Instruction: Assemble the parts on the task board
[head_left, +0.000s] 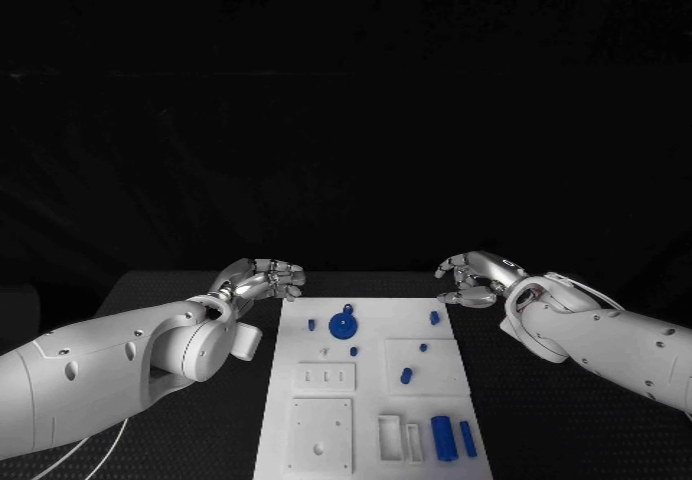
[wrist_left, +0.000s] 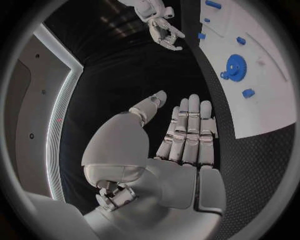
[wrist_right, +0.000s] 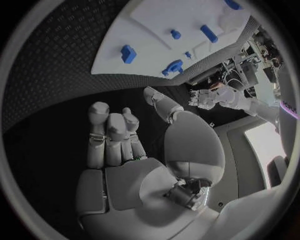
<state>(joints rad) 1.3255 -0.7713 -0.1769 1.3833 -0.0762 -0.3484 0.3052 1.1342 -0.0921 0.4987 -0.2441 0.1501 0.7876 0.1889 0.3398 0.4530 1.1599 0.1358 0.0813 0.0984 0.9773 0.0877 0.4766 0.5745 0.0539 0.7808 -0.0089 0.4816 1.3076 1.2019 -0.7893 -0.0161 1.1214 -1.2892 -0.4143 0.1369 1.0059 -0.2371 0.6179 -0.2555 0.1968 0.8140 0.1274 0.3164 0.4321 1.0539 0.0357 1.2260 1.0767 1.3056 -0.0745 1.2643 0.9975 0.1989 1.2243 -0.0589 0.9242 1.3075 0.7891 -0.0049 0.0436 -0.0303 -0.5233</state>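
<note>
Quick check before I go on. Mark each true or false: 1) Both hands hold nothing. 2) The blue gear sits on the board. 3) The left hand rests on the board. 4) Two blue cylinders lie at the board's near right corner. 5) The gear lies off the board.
1) True: left hand and right hand hold nothing.
2) True: gear sits on the board.
3) False: it is beside the board's far left corner, off it.
4) True: cylinders.
5) False: it is on the board.

Robotics lab: black table (head_left: 173, 300), white task board (head_left: 368, 400), dark backdrop.
</note>
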